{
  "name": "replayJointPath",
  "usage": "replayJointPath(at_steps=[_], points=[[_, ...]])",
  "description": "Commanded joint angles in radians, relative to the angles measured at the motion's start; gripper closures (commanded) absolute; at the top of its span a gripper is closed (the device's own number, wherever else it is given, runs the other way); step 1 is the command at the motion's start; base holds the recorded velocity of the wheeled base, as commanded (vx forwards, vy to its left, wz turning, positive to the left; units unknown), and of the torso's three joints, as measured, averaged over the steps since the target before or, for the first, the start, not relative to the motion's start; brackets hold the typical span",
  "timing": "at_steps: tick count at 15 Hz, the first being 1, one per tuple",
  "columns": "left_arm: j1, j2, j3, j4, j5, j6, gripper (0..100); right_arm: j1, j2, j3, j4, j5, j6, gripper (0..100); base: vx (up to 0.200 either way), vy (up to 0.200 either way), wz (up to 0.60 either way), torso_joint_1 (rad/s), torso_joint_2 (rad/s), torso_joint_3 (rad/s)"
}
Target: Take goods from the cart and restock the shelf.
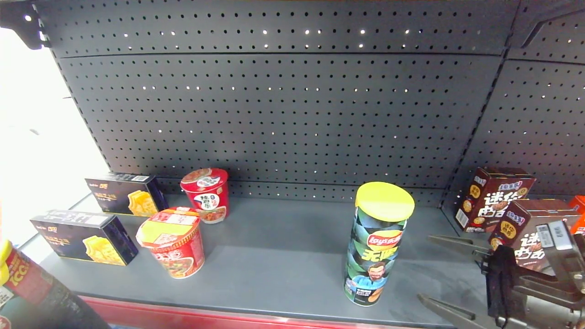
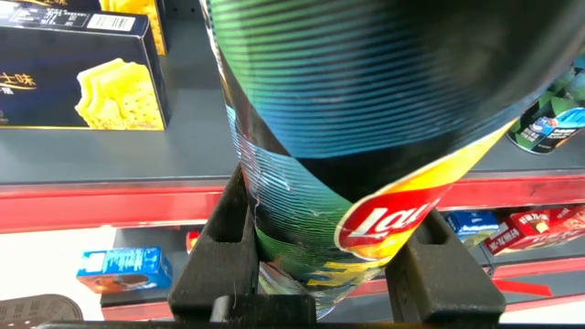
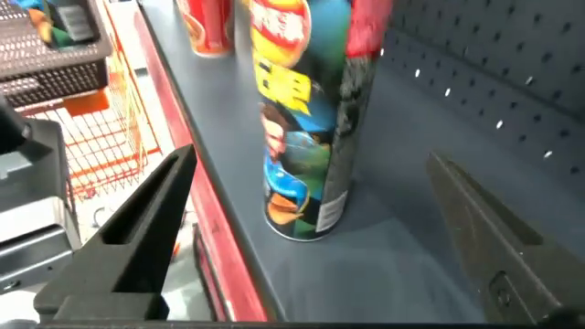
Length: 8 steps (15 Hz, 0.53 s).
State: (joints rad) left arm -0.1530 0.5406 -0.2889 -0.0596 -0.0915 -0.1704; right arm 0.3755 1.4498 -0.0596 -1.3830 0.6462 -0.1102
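green chip can upright on shelf, yellow lid.

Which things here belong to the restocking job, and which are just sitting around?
Job:
held chips can in left tool
standing chips can before open right tool
shelf
cart

Lying about:
biscuit boxes
noodle cups
brown snack boxes
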Motion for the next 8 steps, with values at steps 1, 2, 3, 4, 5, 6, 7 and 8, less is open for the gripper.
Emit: replayJointPath(at_steps=[1,2,3,4,5,6,7,8], points=[[0.000,-0.007,0.001,0.000,-0.001,0.000,100,-0.041,-0.137,0.026,0.002,-0.002,0.000,0,0.000,0.000,0.00,0.000,0.00,0.000],[0.000,-0.008,0.001,-0.002,-0.001,0.000,100,-0.067,-0.167,0.040,0.007,-0.002,0.000,0,0.000,0.000,0.00,0.000,0.00,0.000],[0.000,-0.014,0.001,0.000,0.001,0.002,100,-0.086,-0.193,0.047,0.010,-0.002,0.000,0,0.000,0.000,0.00,0.000,0.00,0.000],[0.001,-0.034,0.001,0.000,0.004,0.000,100,-0.121,-0.258,0.058,0.042,-0.003,0.001,0,0.000,0.000,0.00,0.000,0.00,0.000],[0.001,-0.042,0.001,0.004,0.006,0.000,100,-0.136,-0.284,0.057,0.068,-0.010,0.000,0,0.000,0.000,0.00,0.000,0.00,0.000],[0.001,-0.076,-0.019,0.061,0.007,0.005,100,-0.153,-0.396,0.055,0.188,-0.068,0.001,0,0.000,0.000,0.00,0.000,0.00,0.000],[0.001,-0.097,-0.030,0.092,0.007,0.008,100,-0.149,-0.473,0.050,0.280,-0.097,0.006,0,0.000,0.000,0.00,0.000,0.00,0.000],[0.001,-0.120,-0.032,0.113,0.009,0.009,100,-0.147,-0.545,0.046,0.378,-0.129,0.006,0,0.000,0.000,0.00,0.000,0.00,0.000]])
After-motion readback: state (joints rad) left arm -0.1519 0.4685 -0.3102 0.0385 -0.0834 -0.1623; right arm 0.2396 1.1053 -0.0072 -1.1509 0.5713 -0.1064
